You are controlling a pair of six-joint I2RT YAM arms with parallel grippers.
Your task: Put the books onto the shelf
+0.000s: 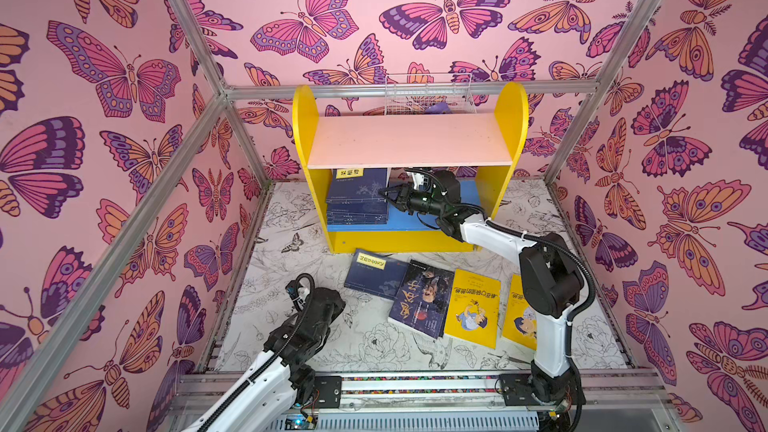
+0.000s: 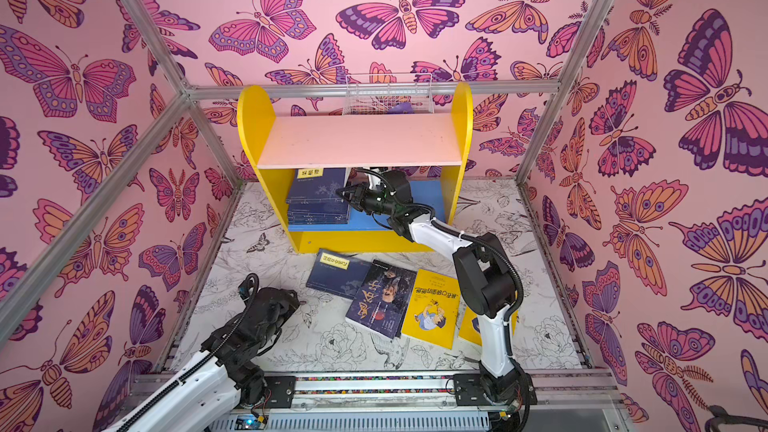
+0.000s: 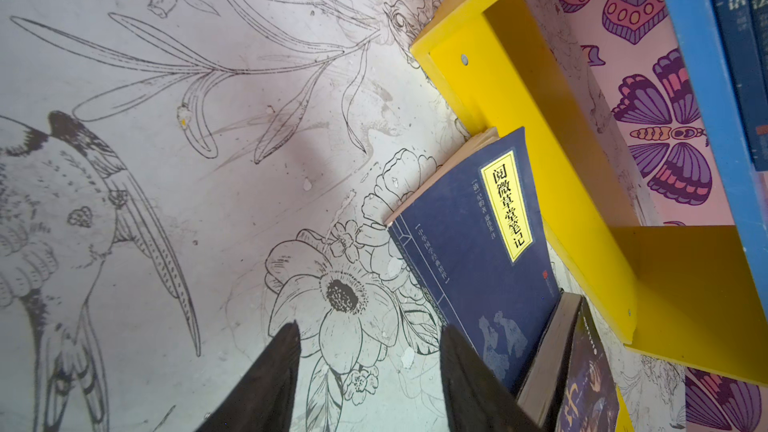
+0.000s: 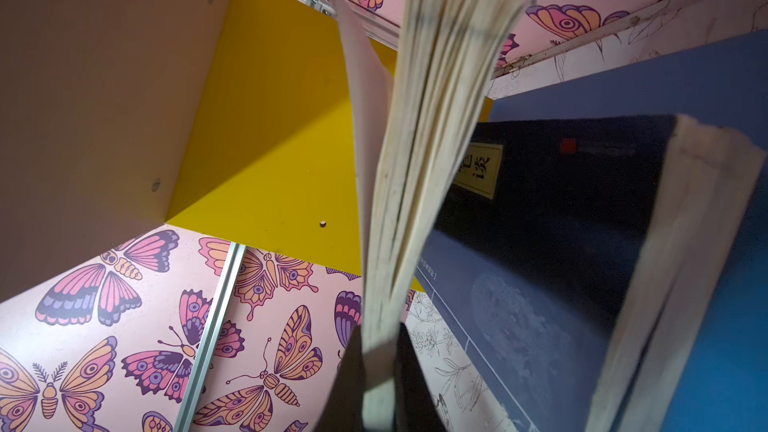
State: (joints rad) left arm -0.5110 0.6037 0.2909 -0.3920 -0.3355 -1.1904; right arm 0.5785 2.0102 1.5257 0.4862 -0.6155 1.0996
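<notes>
Books lay in two places. A pile of navy paperbacks with yellow title labels sat on the left part of the blue lower board of the small shelf with yellow round-topped side panels, beneath its pale pink upper board. Four more lay flat on the white table printed with line-drawn flowers in front of the shelf. These were a navy paperback with a yellow label, a dark paperback with orange lettering partly over it, a bright yellow cartoon-cover paperback just beside that, and a second yellow paperback half hidden behind the right arm. The right gripper was inside the lower tier at the pile's right edge, clamped on a paperback with fanned cream pages held roughly flat. The left gripper hovered over the table near the navy paperback with a yellow label, its fingers apart and holding nothing. A white wire basket stood behind the shelf.
</notes>
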